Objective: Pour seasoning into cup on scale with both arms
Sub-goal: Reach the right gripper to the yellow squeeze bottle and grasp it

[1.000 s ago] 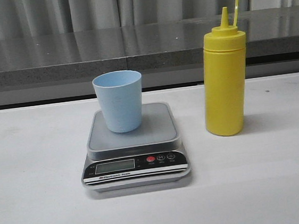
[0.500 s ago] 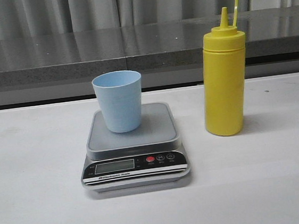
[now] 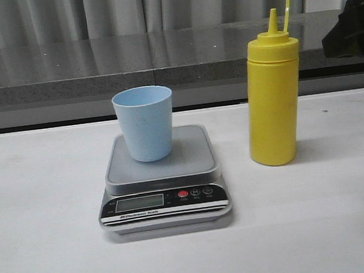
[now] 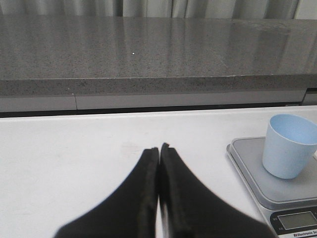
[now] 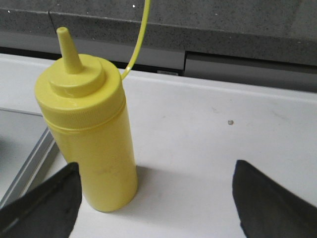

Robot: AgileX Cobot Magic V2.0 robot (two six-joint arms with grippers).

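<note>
The light blue cup [image 3: 145,123] stands upright on the grey platform of the scale [image 3: 163,184], and both show in the left wrist view as cup [image 4: 289,146] and scale [image 4: 247,153]. My left gripper [image 4: 159,148] is shut with nothing in it, high over the white table and well apart from the scale. The yellow seasoning bottle [image 3: 273,94] stands upright to the right of the scale, its tethered cap off the nozzle. My right gripper [image 5: 156,165] is wide open, and the bottle [image 5: 89,134] stands untouched close to one finger [image 5: 49,203]. The right arm [image 3: 354,26] hangs at the right edge.
A dark grey stone ledge [image 3: 160,54] runs along the back of the white table [image 3: 50,241], with curtains behind it. The scale's front panel has an LCD display [image 3: 139,203] and a red button [image 3: 183,194].
My right arm has come into the front view from the right edge and moved left towards the bottle. Cup, scale and bottle have not moved.
</note>
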